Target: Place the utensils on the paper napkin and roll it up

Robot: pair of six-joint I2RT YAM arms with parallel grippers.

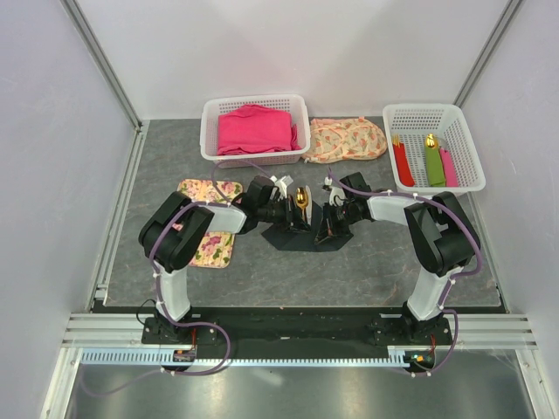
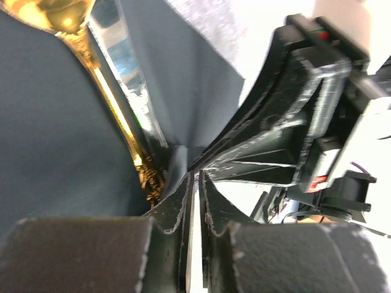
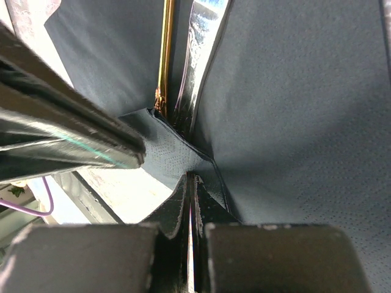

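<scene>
The black paper napkin (image 1: 303, 238) lies mid-table, partly lifted and folded around the utensils (image 1: 301, 202), of which a gold spoon head shows. My left gripper (image 1: 293, 216) and right gripper (image 1: 335, 220) face each other over it. In the left wrist view the gripper (image 2: 197, 179) is shut at a fold of the napkin (image 2: 55, 122), beside a gold handle (image 2: 116, 104). In the right wrist view the gripper (image 3: 190, 177) is shut on a napkin fold (image 3: 293, 122), with gold and silver handles (image 3: 164, 55) running away above it.
A floral mat (image 1: 214, 247) lies under the left arm. A white basket (image 1: 210, 133) with a pink cloth (image 1: 253, 129) stands at the back. A floral cloth (image 1: 348, 138) lies beside it. A white basket (image 1: 389, 140) at the right holds red, green and pink rolls (image 1: 434, 160).
</scene>
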